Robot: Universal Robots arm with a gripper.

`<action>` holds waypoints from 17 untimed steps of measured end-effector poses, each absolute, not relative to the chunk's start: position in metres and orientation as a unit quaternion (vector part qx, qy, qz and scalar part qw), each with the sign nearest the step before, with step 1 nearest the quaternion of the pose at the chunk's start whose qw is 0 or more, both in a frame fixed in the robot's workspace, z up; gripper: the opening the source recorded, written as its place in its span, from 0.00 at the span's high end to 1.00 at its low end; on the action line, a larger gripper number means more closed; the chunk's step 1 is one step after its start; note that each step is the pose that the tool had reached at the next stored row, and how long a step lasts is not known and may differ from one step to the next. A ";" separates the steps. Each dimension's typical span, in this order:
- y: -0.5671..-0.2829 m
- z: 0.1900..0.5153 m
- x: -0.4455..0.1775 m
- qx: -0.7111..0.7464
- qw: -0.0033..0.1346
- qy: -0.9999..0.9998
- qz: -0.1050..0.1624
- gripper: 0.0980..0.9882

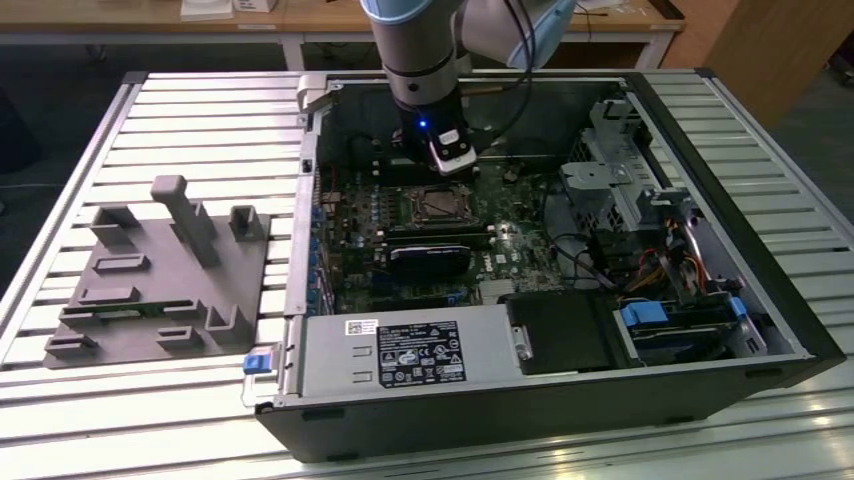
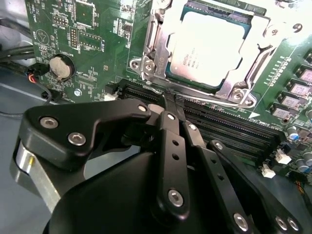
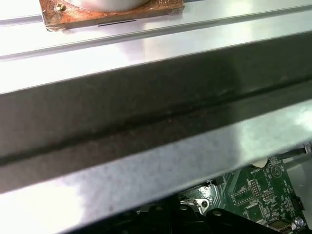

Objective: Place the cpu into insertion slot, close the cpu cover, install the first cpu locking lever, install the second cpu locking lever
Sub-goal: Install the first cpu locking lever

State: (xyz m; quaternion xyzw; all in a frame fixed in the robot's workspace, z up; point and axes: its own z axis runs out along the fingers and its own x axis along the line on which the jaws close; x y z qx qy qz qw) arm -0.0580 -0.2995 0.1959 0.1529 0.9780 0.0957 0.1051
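Insertion slot (image 1: 434, 205) open above; memory slots (image 2: 224, 129) just beside; case wall (image 1: 306, 200) near.

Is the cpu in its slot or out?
In: the cpu lies flat under the cover, whose metal frame overlaps its edges.

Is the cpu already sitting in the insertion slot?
Yes, in the second wrist view the cpu lies flat inside the insertion slot, with the cpu cover framing its edges.
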 end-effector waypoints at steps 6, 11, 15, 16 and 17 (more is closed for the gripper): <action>-0.300 0.193 -0.058 0.153 0.105 0.978 0.095 0.99; -0.301 0.191 -0.058 0.153 0.105 0.978 0.096 0.99; -0.300 0.194 -0.058 0.153 0.106 0.978 0.096 0.99; -0.300 0.195 -0.058 0.153 0.106 0.978 0.096 0.99; -0.301 0.196 -0.058 0.153 0.105 0.978 0.096 0.99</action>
